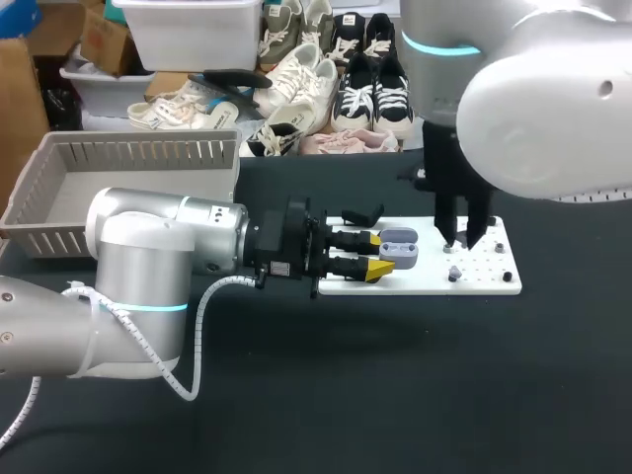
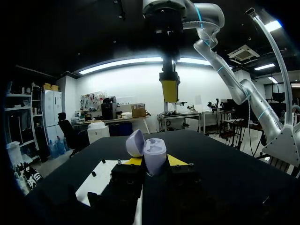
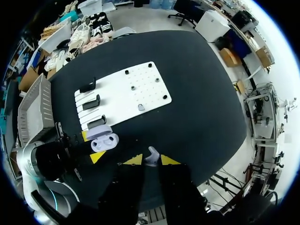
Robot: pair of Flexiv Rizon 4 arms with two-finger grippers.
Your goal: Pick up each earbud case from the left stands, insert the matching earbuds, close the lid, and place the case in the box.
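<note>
My left gripper (image 1: pixel 380 255) is shut on a lavender earbud case (image 1: pixel 398 249), held sideways over the left end of the white board (image 1: pixel 489 281). In the left wrist view the case (image 2: pixel 151 153) sits between the yellow tips with its lid open. My right gripper (image 3: pixel 151 160) is high above the table, shut on a small lavender earbud (image 3: pixel 152 156). From there I see the open case (image 3: pixel 103 139) below, beside the black stands (image 3: pixel 92 101). In the head view the right gripper (image 1: pixel 464 237) hangs over the board's right half.
A grey slatted basket (image 1: pixel 59 232) stands at the back left of the black table. Small pegs and a pale piece (image 3: pixel 141 107) dot the white board (image 3: pixel 140 79). Three black stands line the board's left edge, the nearest one (image 3: pixel 97 122) beside the case.
</note>
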